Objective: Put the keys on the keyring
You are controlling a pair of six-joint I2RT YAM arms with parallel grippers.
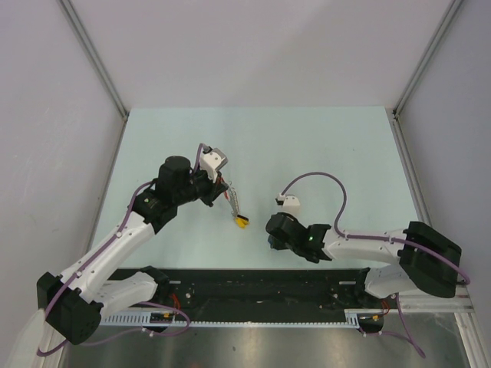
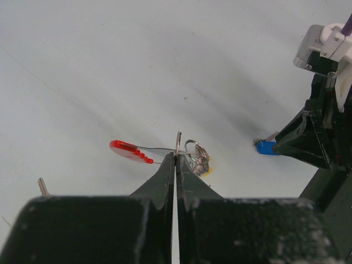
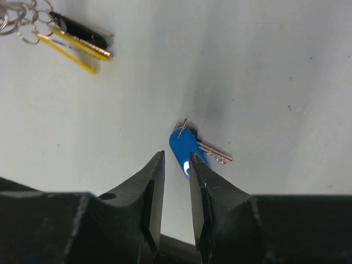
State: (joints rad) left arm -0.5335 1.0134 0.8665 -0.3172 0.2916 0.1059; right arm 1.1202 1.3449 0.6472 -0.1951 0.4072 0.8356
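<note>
Where the two black fingers of the left tool meet, they are pressed flat together on a thin upright silver strip of the small keyring, a bunch of silver wire rings with a flat curved red plastic piece and yellow-capped keys. The red piece sticks out to the left of the fingertips, the wire rings sit just to their right, and a bit of yellow shows below the rings. Whether the bunch touches the pale green bench cannot be told. Just beside the tool body, at the left of the left wrist view, a small grey metal stub pokes up; too little of it shows to say what it is. The right tool has its two black fingers a narrow gap apart and grips nothing. A small silver key with a blue plastic head cap lies flat on the bench right at its tips. The near end of the cap reaches the gap beside the right-hand finger, and the toothed silver blade points away to the right. Whether that finger touches the cap I cannot tell. In the top view the two tools are near each other around the middle of the bench, the left one farther from the arm bases. A lilac cable loops above the right arm.
</note>
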